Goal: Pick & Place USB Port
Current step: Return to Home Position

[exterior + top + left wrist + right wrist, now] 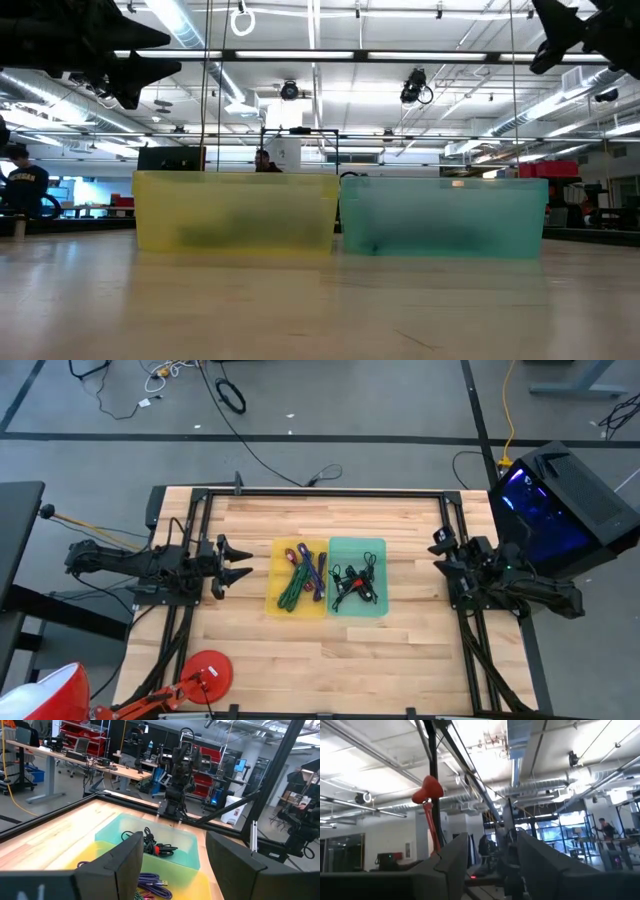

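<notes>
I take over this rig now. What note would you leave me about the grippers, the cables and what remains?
Left gripper: open, empty, just left of the yellow bin.
Right gripper: open, empty, at the table's right side, pointing upward.
Black cables: inside the green bin.
Purple and green cables: inside the yellow bin.
Done: the sorting appears finished.
Left: probably only parking both arms at home.

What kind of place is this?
Probably a robot lab or workshop: the left arm and right arm flank a wooden table, with workbenches, red storage shelves and bare ceiling pipes around.
</notes>
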`<state>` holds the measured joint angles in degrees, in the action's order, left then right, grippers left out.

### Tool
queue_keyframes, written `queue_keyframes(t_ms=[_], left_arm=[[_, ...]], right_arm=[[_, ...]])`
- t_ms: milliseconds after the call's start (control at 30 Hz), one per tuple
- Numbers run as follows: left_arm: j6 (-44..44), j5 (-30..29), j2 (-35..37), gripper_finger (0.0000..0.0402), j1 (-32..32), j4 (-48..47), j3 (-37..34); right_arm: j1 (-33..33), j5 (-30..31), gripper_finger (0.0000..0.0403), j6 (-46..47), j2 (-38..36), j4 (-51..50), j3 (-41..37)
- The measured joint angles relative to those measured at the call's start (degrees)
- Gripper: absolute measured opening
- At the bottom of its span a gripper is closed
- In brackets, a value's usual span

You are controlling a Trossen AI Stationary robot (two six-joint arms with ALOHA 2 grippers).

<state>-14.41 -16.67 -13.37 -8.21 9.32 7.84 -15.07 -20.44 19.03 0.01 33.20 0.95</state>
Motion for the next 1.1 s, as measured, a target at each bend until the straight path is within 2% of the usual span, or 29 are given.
queue_keyframes(t_ms=[600,733,867,933,1100], left_arm=[[0.0,0.0,0.5,0.0220,0.0,-0.1,0.0],[0.0,0.2,3.6,0.0220,1.4,-0.2,0.0],[0.0,0.4,8.7,0.0220,4.0,-0.3,0.0],[0.0,0.4,12.2,0.0220,5.7,-0.3,0.0],[0.0,0.5,13.0,0.0220,9.4,5.8,0.1]], right_arm=[[0.0,1.8,0.0174,-0.3,0.6,-1.3,0.0],[0.1,2.9,0.0174,-10.2,0.7,-4.9,0.0],[0.8,0.2,0.0174,-20.2,1.3,-11.4,0.0],[1.6,1.2,0.0174,-24.0,2.1,-15.3,0.0],[4.5,8.9,0.0174,-22.5,5.4,-23.0,-0.1]])
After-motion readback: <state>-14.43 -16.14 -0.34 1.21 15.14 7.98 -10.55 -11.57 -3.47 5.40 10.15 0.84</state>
